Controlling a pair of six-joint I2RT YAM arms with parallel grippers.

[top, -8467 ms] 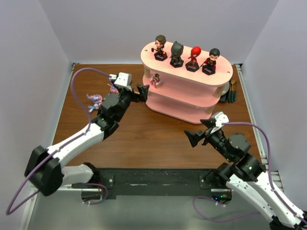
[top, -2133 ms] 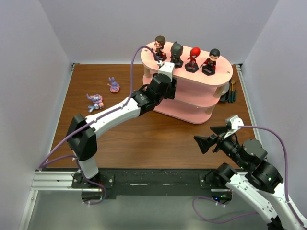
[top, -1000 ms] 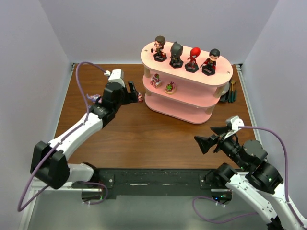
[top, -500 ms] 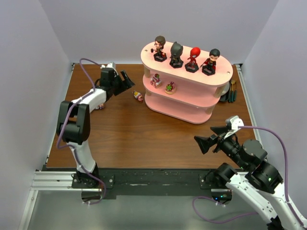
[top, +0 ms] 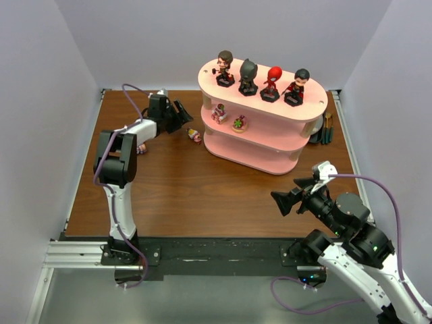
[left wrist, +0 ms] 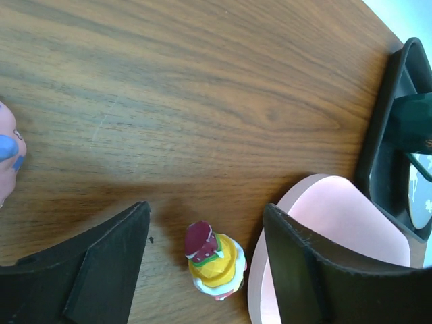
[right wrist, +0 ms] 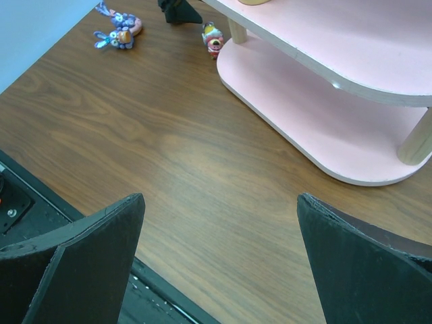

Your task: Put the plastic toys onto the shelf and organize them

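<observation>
Left wrist: toy (left wrist: 214, 260) sits within the spread left claw (left wrist: 206, 223) (untouched).

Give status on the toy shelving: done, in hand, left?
Done: four big-headed figures stand on the shelf top board; two tiny toys sit on the middle tier. In hand: left tool open astride a red-and-yellow toy on the table, not gripping. Left: that toy and the purple creatures beside it.

bright, even overhead light, soft short shadows on the wooden table (left wrist: 202, 101), mostly sharp focus
</observation>
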